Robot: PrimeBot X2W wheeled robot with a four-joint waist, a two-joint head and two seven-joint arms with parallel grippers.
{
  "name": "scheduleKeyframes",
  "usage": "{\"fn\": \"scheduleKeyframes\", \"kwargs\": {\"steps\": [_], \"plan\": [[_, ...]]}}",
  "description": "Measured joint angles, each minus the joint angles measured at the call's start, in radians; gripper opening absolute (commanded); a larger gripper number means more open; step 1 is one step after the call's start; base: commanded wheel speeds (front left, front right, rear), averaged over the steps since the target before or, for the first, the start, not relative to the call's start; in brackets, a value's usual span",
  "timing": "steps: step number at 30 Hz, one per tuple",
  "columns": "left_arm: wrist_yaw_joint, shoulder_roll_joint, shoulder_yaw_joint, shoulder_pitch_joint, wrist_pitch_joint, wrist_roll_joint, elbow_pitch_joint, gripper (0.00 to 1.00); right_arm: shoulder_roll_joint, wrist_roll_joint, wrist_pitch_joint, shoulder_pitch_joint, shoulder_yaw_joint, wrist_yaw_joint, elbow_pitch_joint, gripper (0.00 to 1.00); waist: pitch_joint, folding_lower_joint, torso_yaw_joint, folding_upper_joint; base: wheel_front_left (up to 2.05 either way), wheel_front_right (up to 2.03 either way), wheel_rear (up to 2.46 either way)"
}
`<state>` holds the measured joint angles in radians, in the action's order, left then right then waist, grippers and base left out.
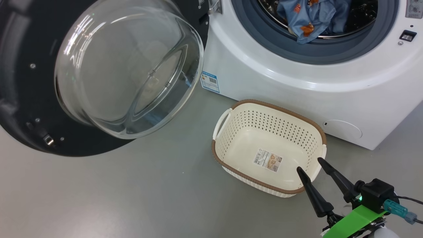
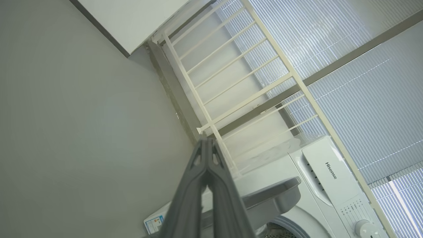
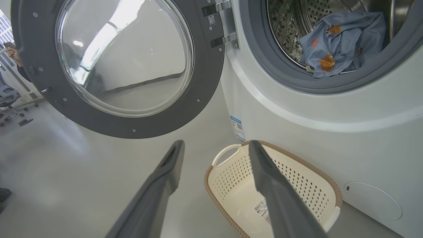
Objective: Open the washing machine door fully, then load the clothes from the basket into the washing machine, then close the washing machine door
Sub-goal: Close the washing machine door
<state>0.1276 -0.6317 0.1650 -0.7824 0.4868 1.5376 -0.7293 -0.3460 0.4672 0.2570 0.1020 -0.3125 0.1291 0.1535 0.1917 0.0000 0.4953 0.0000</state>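
Your right claw (image 1: 309, 164) sits in the lower right of the head view. Its two dark fingers are spread wide with nothing between them, and they point up and to the left. In that view the fingertips overlap the near right corner of the basket (image 1: 264, 105); you cannot tell whether they are over the rim or short of it. In the right wrist view the same fingers rise from the bottom edge, and the right one crosses in front of the basket's perforated wall.

Your left claw (image 2: 207, 140) is pressed fully shut and grips nothing. In its wrist view it points towards a white railing (image 2: 231, 76) and window blinds (image 2: 363, 99), with the top of the washing machine at the lower right.

The basket stands on the grey floor (image 1: 132, 191) at the lower centre of the head view, just in front of the washing machine (image 1: 297, 82). A label sticker (image 1: 267, 160) lies on its bottom.

Above it, at the upper right, a light blue garment (image 1: 310, 16) with orange prints lies inside the steel drum (image 3: 290, 19), ringed by the grey gasket (image 1: 264, 36).

The washing machine door (image 1: 19, 82) stands swung wide open at the upper left, hanging from its metal hinge (image 1: 214, 6). Its bulging glass porthole (image 1: 129, 66) faces you. A blue label (image 1: 210, 81) is stuck to the machine's front between the door and the basket. The round service flap (image 1: 342, 129) shows to the right of the basket.
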Motion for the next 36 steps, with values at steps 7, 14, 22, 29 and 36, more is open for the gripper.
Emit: {"fn": "scheduleKeyframes", "kwargs": {"steps": [7,14,22,29,36], "plan": [[0.000,-0.003,-0.071,-0.013,0.165,0.010,-0.077,0.00,-0.003,-0.003,0.000,0.001,-0.003,0.000,0.000,1.00,0.008,0.0000,-0.009,0.0000,0.00,0.00,0.00],[0.000,0.002,-0.092,-0.047,0.199,0.011,-0.112,0.00,-0.010,-0.007,0.000,0.006,-0.012,0.000,0.000,1.00,0.025,0.0000,-0.021,0.0000,0.00,0.00,0.00],[0.000,0.013,-0.105,-0.047,0.260,0.022,-0.111,0.00,-0.018,-0.007,0.000,0.026,-0.026,0.000,0.000,1.00,0.045,0.0000,-0.040,0.0000,0.00,0.00,0.00],[0.000,0.010,-0.109,-0.046,0.314,0.033,-0.090,0.00,-0.019,-0.009,0.000,0.028,-0.024,0.000,0.000,1.00,0.047,0.0000,-0.044,0.0000,0.00,0.00,0.00],[0.000,0.004,-0.129,-0.038,0.405,0.050,-0.040,0.00,-0.019,-0.018,0.000,0.028,-0.023,0.000,-0.001,1.00,0.042,0.0000,-0.039,0.0000,0.00,0.00,0.00]]}}
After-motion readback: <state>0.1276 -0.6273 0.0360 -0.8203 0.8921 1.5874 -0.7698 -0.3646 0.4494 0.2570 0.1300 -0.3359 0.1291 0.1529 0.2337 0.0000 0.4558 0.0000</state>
